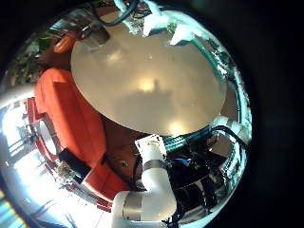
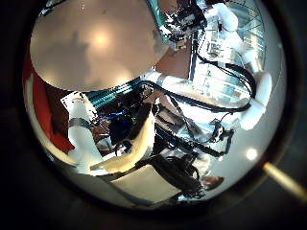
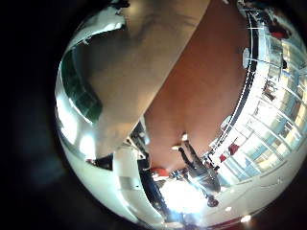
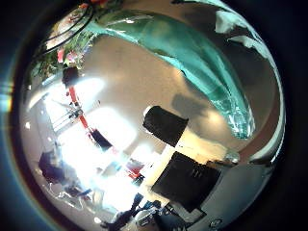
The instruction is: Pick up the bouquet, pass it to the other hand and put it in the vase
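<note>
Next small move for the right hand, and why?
Probably ease the right hand toward what looks like the bouquet. The bouquet shows large and close to that palm, while the vase stands at the table's far edge.

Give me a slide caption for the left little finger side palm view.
Left palm camera looking out over a round table, with an orange sofa beside it.

The round table top (image 1: 142, 81) holds a clear vase near its edge, with an orange seat (image 1: 71, 119) just beside it.
</note>
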`<state>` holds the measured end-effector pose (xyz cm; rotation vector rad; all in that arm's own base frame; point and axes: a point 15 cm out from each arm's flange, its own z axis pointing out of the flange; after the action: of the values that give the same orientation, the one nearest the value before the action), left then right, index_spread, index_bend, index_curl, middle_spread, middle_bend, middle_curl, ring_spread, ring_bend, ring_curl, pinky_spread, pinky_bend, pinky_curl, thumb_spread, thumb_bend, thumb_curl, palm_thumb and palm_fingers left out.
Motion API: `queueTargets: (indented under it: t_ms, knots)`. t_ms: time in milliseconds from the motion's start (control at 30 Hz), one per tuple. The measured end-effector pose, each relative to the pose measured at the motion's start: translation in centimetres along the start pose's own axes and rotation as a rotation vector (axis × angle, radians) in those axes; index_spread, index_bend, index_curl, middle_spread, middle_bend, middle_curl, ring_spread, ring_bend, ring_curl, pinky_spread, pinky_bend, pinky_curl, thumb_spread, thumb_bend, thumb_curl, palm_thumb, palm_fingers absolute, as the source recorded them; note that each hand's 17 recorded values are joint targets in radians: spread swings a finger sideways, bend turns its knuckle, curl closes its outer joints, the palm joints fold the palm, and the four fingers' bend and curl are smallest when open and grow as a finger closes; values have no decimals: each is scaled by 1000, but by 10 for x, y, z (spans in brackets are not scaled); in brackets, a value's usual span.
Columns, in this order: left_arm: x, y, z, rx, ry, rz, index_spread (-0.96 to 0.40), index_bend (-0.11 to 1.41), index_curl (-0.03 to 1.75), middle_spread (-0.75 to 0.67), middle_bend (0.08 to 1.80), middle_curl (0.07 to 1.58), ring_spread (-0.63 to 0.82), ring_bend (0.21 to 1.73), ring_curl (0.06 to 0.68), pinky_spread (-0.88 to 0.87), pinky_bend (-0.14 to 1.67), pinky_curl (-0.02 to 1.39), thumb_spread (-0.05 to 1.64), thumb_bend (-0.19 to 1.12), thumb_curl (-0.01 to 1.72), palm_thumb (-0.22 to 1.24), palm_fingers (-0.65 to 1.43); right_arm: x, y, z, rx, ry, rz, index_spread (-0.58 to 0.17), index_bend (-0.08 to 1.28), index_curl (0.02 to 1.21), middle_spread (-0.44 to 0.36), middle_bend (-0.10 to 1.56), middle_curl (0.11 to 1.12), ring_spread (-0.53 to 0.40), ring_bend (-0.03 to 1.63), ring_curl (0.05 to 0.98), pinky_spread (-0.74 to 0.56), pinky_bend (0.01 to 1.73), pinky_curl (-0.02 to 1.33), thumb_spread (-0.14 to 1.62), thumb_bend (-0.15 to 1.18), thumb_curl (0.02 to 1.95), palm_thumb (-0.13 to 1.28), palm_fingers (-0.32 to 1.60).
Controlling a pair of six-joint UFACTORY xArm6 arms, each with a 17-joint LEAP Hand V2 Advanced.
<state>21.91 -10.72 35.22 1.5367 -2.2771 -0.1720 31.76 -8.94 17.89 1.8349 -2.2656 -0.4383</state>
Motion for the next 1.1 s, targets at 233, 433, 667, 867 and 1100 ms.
queueTargets:
  t_ms: [233,433,667,867,1100]
  knots:
    - [0,0,1,-3,-1,2,-103,194,412,235,187,323,447,509,155,492,188,279,1121,-22,305,234,267,-13,-2,3,-2,16,-7,-304,218,483,-193,704,593,-272,1153,380,-203,1007,-9,1070,-24,346,336,695]
    - [-1,0,2,-5,-3,4,-103,195,414,235,186,323,447,507,157,492,188,277,1122,-22,306,234,268,-18,4,16,-33,20,-6,-361,216,506,-226,723,619,-294,1176,396,-317,1092,13,1066,4,378,470,884]
    - [0,-1,1,-6,-4,10,-103,194,416,235,186,322,448,505,159,492,188,276,1122,-22,306,234,268,-23,4,18,-39,42,-13,-458,415,648,-269,822,694,-276,1190,445,-453,1213,117,1038,34,440,714,1266]
    - [1,0,2,-8,-4,12,-103,194,417,235,186,322,448,503,161,492,188,276,1124,-21,304,236,268,-23,-2,13,-11,44,-2,-481,750,849,-270,1005,809,-255,1281,516,-343,1417,249,986,62,507,913,1248]
    - [-1,0,2,-9,-4,8,-103,193,417,235,186,322,448,502,162,492,189,275,1124,-21,303,236,268,-5,-44,-56,332,34,37,-415,965,974,-219,1205,884,-233,1375,597,-245,1514,340,952,140,638,1105,1181]
